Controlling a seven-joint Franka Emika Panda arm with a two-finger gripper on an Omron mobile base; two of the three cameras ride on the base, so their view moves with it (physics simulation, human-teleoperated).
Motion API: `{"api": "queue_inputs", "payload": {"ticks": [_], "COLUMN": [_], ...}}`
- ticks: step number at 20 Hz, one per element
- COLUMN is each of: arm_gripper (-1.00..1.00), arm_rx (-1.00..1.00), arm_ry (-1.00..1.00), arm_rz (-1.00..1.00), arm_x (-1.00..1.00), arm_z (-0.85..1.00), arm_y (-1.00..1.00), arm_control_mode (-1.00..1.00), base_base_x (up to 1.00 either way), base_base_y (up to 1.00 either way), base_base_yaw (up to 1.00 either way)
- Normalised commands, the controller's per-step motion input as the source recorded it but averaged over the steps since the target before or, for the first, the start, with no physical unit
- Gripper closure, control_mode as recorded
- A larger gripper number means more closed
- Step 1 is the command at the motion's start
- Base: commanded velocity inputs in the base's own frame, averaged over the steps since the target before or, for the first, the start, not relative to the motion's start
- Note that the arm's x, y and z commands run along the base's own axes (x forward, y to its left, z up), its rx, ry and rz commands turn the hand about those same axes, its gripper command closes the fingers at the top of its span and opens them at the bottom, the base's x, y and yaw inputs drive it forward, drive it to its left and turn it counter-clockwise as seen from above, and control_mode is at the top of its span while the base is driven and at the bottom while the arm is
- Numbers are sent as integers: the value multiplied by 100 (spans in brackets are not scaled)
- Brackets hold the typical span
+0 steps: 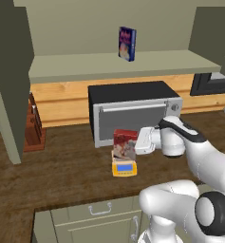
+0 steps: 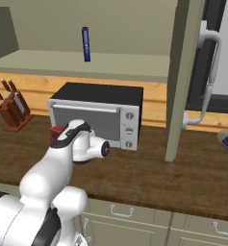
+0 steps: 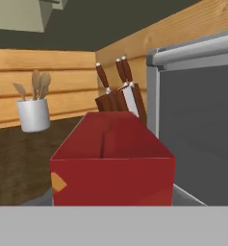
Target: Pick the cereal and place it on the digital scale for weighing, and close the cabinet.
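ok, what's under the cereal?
The scale: its yellow front and bluish display show below the cereal. The box covers its weighing plate, so contact can't be confirmed.

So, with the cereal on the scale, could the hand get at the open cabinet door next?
Probably yes. The hand is shut on the cereal atop the digital scale; once released, nothing blocks the open cabinet door left.

Both base views face the microwave (image 1: 133, 114); hand view sits close.

Matt red card cereal (image 1: 125, 144) on a yellow plastic scale (image 1: 124, 168), dark grained wooden worktop (image 1: 61, 175), brushed-metal microwave (image 1: 133, 113) front.
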Motion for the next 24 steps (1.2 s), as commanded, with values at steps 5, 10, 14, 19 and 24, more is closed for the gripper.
{"api": "queue_inputs", "payload": {"ticks": [5, 10, 14, 19, 24], "arm_gripper": [100, 100, 100, 100, 100], "arm_rx": [1, 0, 0, 0, 0], "arm_ry": [-5, 0, 0, 8, 3], "arm_rz": [0, 0, 0, 0, 0], "arm_x": [28, 7, -4, -16, -16], "arm_z": [-31, -19, -24, -8, 1], "arm_y": [13, 0, 0, 0, 0], "arm_control_mode": [-100, -100, -100, -100, -100], "base_base_x": [0, 0, 0, 0, 0], "base_base_y": [0, 0, 0, 0, 0], "base_base_yaw": [0, 0, 0, 0, 0]}}
